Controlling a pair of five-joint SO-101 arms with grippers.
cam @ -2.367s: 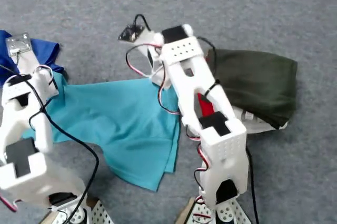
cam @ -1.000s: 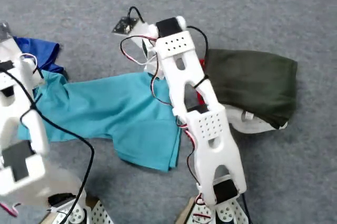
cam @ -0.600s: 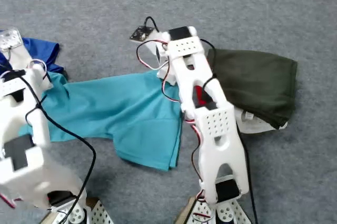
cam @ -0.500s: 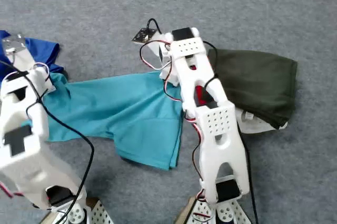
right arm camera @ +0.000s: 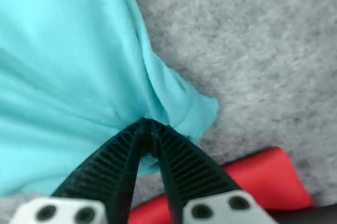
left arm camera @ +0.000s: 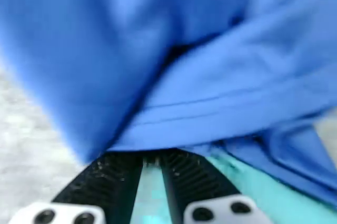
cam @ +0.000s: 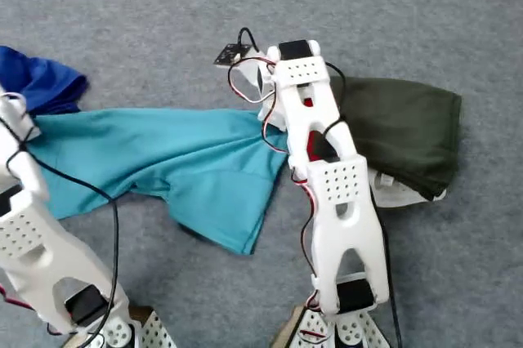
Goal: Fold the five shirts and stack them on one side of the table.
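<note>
Teal shirt lies stretched left to right across the middle of the grey table, one corner trailing toward the near side.

Right gripper: clenched on the teal shirt's right edge, cloth bunched at the fingertips.

Left gripper: fingers pinched together with a strip of teal cloth between them, at the shirt's left end.

Blue shirt: crumpled at the far left, touching the teal shirt just beyond the left gripper.

Green shirt: folded, on the right, resting on a white shirt.

Red shirt: just beside the teal shirt's right edge, under the right arm.
</note>
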